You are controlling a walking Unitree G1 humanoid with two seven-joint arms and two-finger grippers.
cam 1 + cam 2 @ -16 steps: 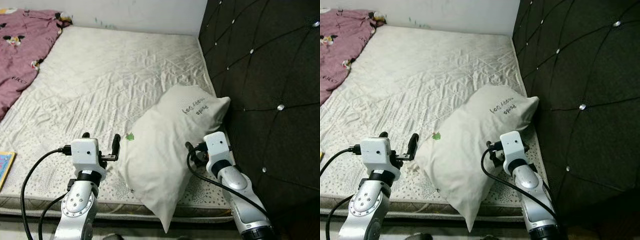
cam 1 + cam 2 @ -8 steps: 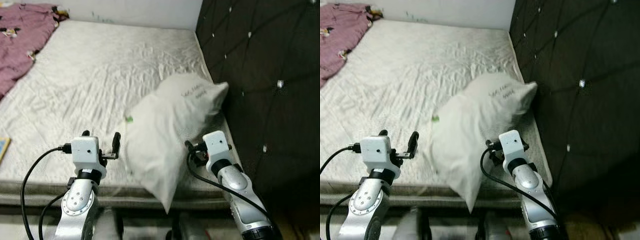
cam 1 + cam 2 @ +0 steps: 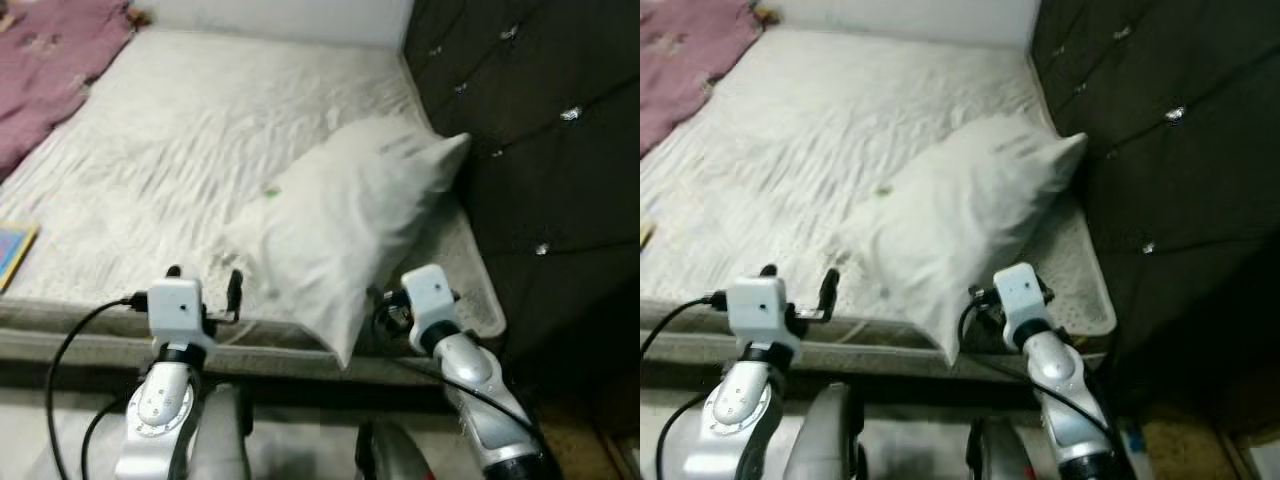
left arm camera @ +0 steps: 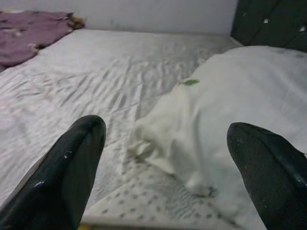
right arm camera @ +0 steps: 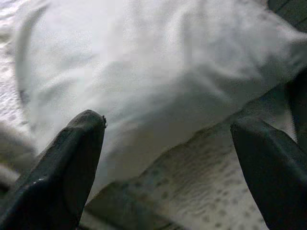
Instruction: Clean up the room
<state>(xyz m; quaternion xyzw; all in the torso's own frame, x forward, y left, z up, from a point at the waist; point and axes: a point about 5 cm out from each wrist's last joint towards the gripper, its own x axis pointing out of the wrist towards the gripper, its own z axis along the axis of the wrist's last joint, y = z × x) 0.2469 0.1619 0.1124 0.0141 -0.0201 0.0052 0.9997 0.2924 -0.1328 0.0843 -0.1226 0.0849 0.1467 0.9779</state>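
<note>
I see a big white pillow [image 3: 345, 215] lying on the bed [image 3: 190, 130], close to the near edge and just beside the dark padded headboard [image 3: 530, 120]. One corner of the pillow hangs a little over the edge of the bed. There is a tiny green spot [image 4: 191, 82] on the pillow. My left gripper [image 4: 168, 167] is low by the near edge of the bed, to the left of the pillow, and its two black fingers [image 4: 72, 167] are spread wide with nothing between them. My right gripper [image 5: 172, 163] is near the pillow's lower right side, and its fingers [image 5: 62, 163] are spread wide too, holding nothing. A pink blanket [image 3: 50, 75] lies at the far left of the bed. A flat colourful book [image 3: 12, 250] sits at the left edge.
</note>
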